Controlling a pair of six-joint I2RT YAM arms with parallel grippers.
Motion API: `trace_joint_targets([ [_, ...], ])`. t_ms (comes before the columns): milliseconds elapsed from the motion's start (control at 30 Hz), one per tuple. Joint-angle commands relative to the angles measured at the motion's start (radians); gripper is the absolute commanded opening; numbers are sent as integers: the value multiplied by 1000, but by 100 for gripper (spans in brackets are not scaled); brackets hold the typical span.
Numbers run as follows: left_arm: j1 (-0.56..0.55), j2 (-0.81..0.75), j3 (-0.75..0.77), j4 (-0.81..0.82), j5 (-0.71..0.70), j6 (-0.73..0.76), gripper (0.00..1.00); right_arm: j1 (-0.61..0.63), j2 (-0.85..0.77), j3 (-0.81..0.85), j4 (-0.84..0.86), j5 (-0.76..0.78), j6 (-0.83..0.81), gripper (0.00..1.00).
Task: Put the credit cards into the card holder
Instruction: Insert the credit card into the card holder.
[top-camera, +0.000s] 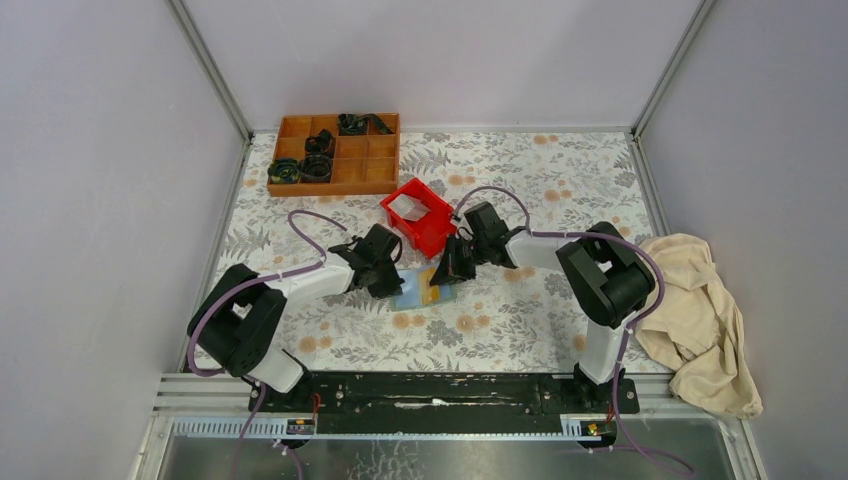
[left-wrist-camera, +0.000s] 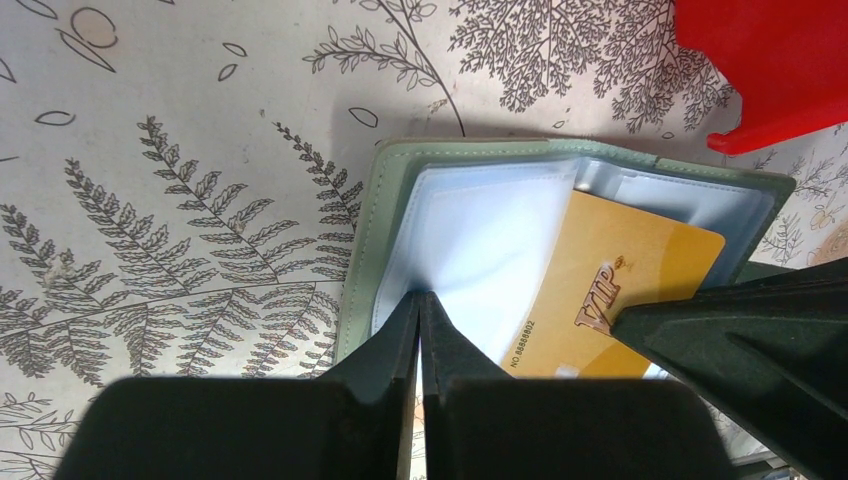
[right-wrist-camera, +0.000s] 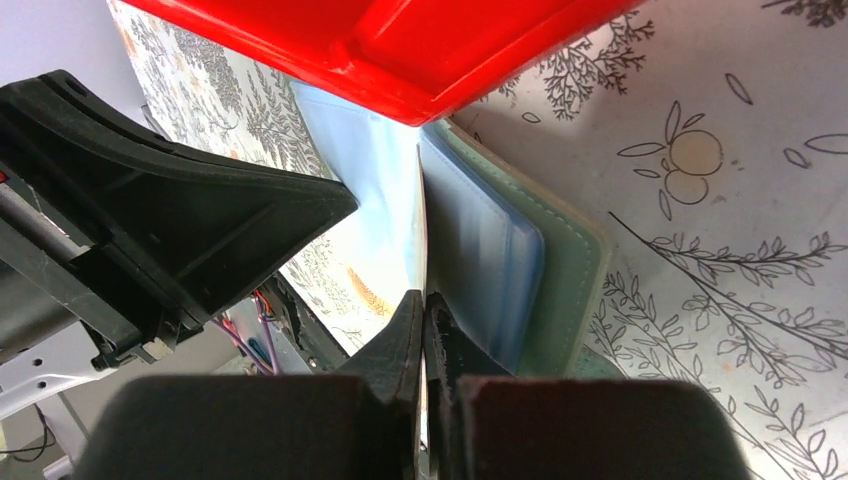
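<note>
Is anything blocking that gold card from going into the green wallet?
Nothing visible does. The left tool pinches a clear sleeve, and the gold card, gripped by the right tool, lies slanted on the open wallet. The red bin sits close beyond the wallet.

Overhead view plus wrist close-ups of the card holder (left-wrist-camera: 470, 240)

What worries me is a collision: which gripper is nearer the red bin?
Right. The right gripper, holding the gold card, is right beside the red bin's near corner; the left gripper, pinching the wallet's sleeve, is a little farther off, across the wallet.
</note>
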Motion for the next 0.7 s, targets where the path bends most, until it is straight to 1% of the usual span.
trace_joint_targets([
  [0, 0, 68, -50, -137, -109, 46, 6, -5, 23, -45, 125, -62, 36, 0],
  [267, 1, 75, -40, -201, -148, 53, 6, -11, 44, -121, 275, -93, 72, 0],
  [467, 0, 64, -44, -249, -181, 46, 6, -23, 53, -141, 337, -98, 94, 0],
  [667, 1, 42, -21, -307, -202, 30, 6, -34, 91, -127, 386, -111, 104, 0],
])
